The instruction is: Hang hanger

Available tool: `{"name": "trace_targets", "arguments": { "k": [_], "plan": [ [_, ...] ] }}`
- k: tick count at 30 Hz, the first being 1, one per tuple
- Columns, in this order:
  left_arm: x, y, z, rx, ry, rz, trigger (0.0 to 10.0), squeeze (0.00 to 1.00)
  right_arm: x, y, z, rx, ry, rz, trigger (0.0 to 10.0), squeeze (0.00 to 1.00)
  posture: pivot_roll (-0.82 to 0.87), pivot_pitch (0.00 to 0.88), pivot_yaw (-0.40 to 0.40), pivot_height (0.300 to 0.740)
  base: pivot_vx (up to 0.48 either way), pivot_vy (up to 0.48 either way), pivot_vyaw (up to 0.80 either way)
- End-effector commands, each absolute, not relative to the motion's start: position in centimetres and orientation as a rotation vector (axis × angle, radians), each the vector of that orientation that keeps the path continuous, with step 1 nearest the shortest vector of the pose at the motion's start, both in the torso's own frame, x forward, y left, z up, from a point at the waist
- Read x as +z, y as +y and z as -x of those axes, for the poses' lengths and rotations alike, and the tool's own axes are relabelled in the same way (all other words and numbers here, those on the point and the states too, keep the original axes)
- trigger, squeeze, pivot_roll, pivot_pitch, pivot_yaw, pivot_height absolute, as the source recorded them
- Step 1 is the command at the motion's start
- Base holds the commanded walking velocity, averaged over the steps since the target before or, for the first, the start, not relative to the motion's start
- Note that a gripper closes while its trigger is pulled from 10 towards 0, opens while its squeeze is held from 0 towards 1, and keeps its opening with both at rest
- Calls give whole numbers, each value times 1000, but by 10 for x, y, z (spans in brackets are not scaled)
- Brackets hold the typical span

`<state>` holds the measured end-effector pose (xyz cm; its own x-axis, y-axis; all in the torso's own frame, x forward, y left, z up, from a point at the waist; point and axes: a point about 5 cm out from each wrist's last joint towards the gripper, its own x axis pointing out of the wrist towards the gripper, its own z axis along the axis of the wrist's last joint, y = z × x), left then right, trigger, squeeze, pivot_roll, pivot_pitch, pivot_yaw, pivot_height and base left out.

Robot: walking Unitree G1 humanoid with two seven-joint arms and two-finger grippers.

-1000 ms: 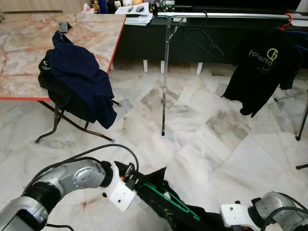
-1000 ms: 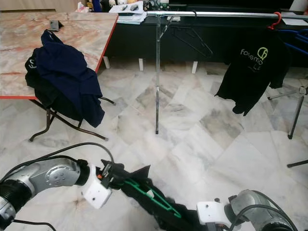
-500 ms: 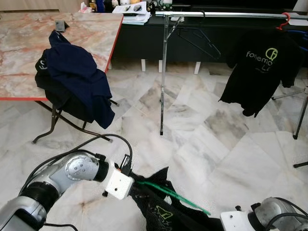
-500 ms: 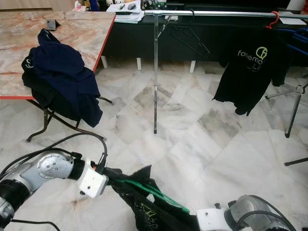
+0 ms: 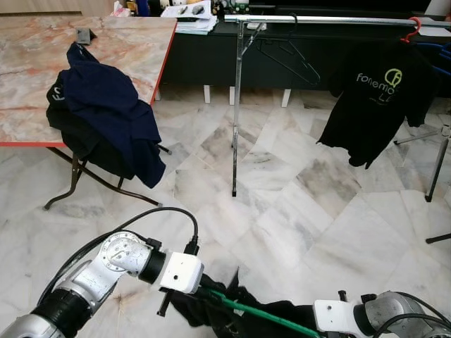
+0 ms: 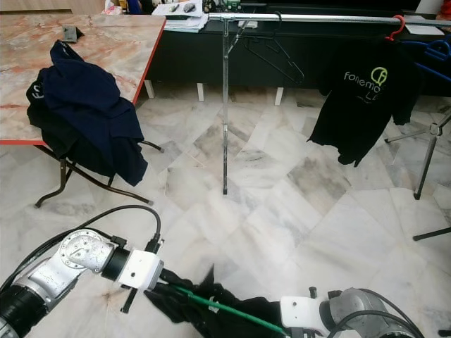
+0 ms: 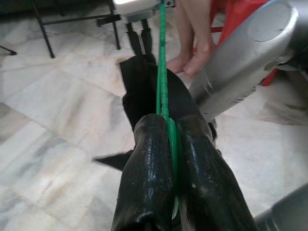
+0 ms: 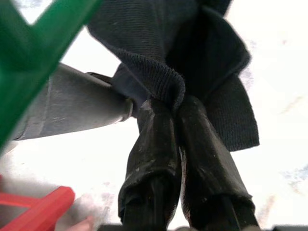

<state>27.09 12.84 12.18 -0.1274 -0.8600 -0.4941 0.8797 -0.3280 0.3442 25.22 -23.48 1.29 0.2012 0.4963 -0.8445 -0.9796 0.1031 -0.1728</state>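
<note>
Far left: marble bench w/ a navy garment draped over its edge, a small dark object near the back. Low left: left arm reaches inward; left pincer clamped on a green hanger, its 2 black fingers pressed against the plastic bar. Hanger runs low over the marble floor from left pincer toward the right arm, carrying a black shirt that sags above the floor. Centre: steel rack, upright post and horizontal rail; 1 bare black hanger on the rail. Right of it: black tee w/ green logo hung from a red hook. Low right: right pincer closed on a fold of the black shirt, fingers together w/ cloth between. Left wrist view: a person's bare feet beside a red object.
</note>
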Motion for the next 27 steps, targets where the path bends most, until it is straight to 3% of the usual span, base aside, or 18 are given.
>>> {"name": "trace_targets", "arguments": {
  "k": [1, 6, 9, 11, 15, 20, 27],
  "plan": [
    [127, 130, -272, -1742, 35, -723, 10000, 0, 15, -234, -255, 1194, 666, 842, 0, 0, 103, 195, -20, 740, 0, 0, 0],
    [128, 122, -267, -1742, 5, -688, 10000, 0, 23, -230, -268, 1097, 574, 841, 0, 0, 94, 192, -21, 740, 0, 0, 0],
    [122, 123, -261, -1797, -14, -898, 10000, 0, 27, -231, -273, 1037, 541, 832, 0, 0, 96, 193, -21, 740, 0, 0, 0],
    [122, 123, -260, -1802, -11, -910, 10000, 0, 28, -232, -274, 1029, 535, 830, 0, 0, 101, 194, -21, 740, 0, 0, 0],
    [119, 123, -271, -1727, -21, -1133, 10000, 0, 34, -230, -278, 1060, 527, 770, 0, 0, 95, 192, -21, 740, 0, 0, 0],
    [122, 120, -273, -1696, -88, -1132, 10000, 0, 35, -230, -279, 1063, 523, 797, 0, 0, 93, 190, -21, 740, 0, 0, 0],
    [144, 104, -260, -1736, -291, -996, 10000, 0, 28, -226, -280, 1016, 530, 813, 0, 0, 104, 190, -24, 740, 0, 0, 0]
  ]
}}
